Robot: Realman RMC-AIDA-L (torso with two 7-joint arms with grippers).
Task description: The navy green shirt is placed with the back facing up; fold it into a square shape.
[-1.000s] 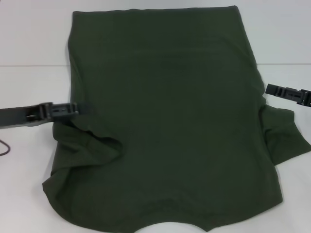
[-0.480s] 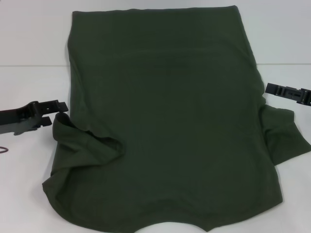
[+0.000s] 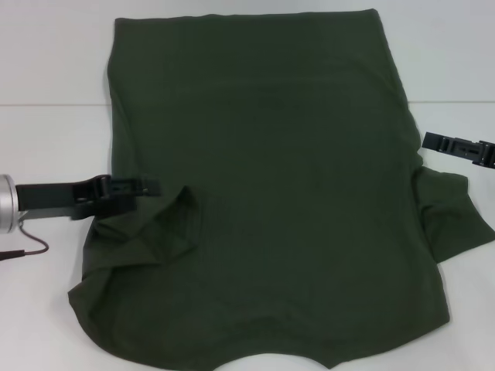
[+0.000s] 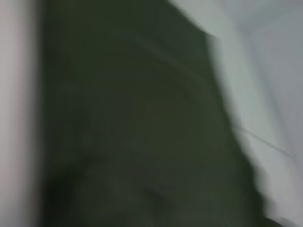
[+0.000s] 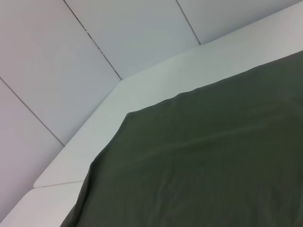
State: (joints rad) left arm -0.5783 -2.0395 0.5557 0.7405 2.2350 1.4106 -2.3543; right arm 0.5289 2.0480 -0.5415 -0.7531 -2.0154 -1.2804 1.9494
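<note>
While the navy green shirt [image 3: 263, 201] lies spread out on the white table [image 3: 46, 62], plain side up and covering most of it, the job looks only just begun. Its left sleeve [image 3: 147, 228] is bunched and partly turned in over the body. The left gripper [image 3: 151, 186] sits over that sleeve's edge, but I cannot tell if it pinches the cloth. Next it likely needs to lay the sleeve flat. The right gripper [image 3: 427, 140] waits beside the other edge; I cannot tell if it is open or closed.
</note>
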